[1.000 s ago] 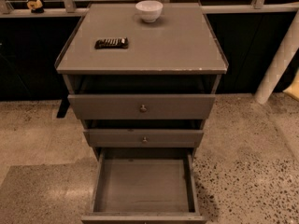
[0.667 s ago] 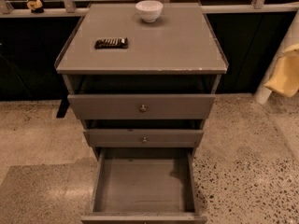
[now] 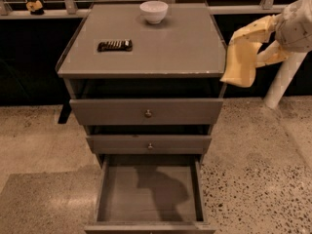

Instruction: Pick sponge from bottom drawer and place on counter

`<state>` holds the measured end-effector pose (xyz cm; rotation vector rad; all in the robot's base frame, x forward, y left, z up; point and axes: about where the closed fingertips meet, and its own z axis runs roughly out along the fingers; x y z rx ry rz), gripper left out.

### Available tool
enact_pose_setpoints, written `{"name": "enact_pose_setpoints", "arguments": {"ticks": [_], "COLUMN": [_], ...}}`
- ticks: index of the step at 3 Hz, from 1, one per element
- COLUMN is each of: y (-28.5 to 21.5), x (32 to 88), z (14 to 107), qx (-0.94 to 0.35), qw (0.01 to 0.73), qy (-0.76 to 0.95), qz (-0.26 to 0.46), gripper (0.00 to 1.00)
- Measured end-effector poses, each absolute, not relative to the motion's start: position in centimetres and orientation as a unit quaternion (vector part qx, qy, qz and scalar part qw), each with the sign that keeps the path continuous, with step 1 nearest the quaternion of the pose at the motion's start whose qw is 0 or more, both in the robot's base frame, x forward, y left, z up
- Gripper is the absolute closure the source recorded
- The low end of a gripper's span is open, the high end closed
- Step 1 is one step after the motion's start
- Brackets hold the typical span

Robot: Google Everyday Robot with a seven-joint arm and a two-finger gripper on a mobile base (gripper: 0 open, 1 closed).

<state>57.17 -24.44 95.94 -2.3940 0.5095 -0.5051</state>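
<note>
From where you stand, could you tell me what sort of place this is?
Probably an indoor test area: a lone grey drawer cabinet, speckled polished floor, railing behind. The gripper hangs beside the counter's right edge.

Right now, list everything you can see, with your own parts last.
counter: one, grey, top of the cabinet, centre
bowl: one, white, back middle of the counter
packet: one, dark, flat on the counter's left side
upper drawers: two, grey with round knobs, each slightly open
bottom drawer: one, grey, pulled out farthest
sponge: none visible in the bottom drawer or on the counter
yellow item: one, small, on the back ledge at top left, cannot tell what it is
post: one, white, right of the cabinet
floor: speckled beige
arm: one, pale, top right
gripper: one, yellow, in the air beside the counter's right edge
</note>
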Motion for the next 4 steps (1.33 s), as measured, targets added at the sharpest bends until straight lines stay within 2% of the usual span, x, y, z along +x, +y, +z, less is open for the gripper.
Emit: {"name": "enact_pose_setpoints", "arguments": {"ticks": [2,3,4], "y": [-27.7,-34.0,-37.7], "x": [58.1,58.0,58.1], "z": [95.3,94.1,93.3], "qx": [-0.904,-0.886,-0.869], "qw": [0.315,0.326,0.325], "qy": [0.204,0.259,0.310], "qz": [-0.202,-0.203,-0.209], "gripper": [1.00,1.00,1.00]}}
